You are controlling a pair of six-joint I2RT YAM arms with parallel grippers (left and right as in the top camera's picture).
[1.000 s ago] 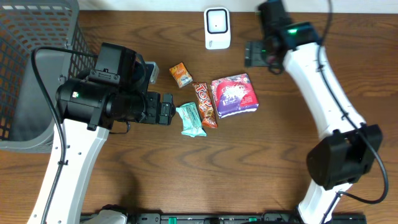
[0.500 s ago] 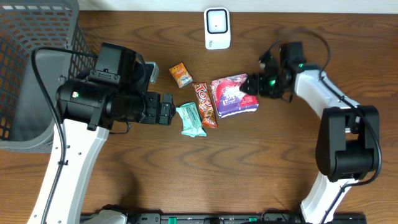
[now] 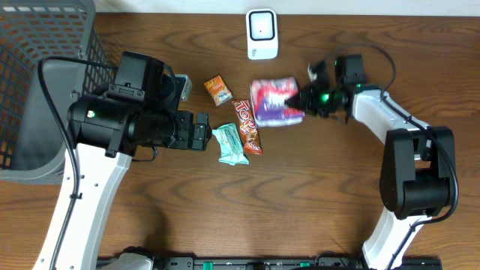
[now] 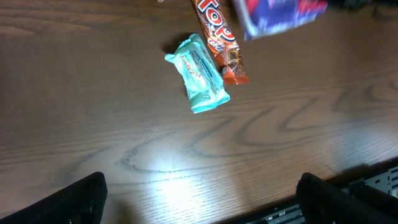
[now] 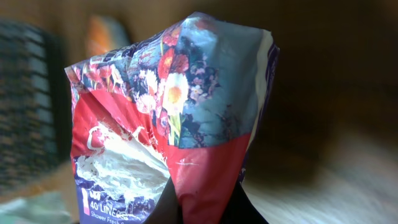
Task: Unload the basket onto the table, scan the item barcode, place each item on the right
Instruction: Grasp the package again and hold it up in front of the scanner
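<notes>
My right gripper [image 3: 304, 99] is shut on the right edge of a purple and red floral packet [image 3: 275, 101], which is tilted up off the table. In the right wrist view the packet [image 5: 168, 118] fills the frame and its red corner is pinched between my fingers [image 5: 186, 208]. No barcode shows on it. A white scanner [image 3: 261, 34] stands at the back, just beyond the packet. My left gripper [image 3: 199, 132] is open over bare wood [image 4: 200, 196], with a teal packet [image 4: 199, 73] ahead of it.
A brown chocolate bar [image 3: 247, 126] and the teal packet [image 3: 231, 144] lie side by side at mid table. A small orange packet [image 3: 218, 89] lies behind them. A grey mesh basket [image 3: 30, 75] fills the far left.
My right arm swung in from the back right, shut on the floral packet's right edge and lifted it toward the scanner. The left arm has not moved.
</notes>
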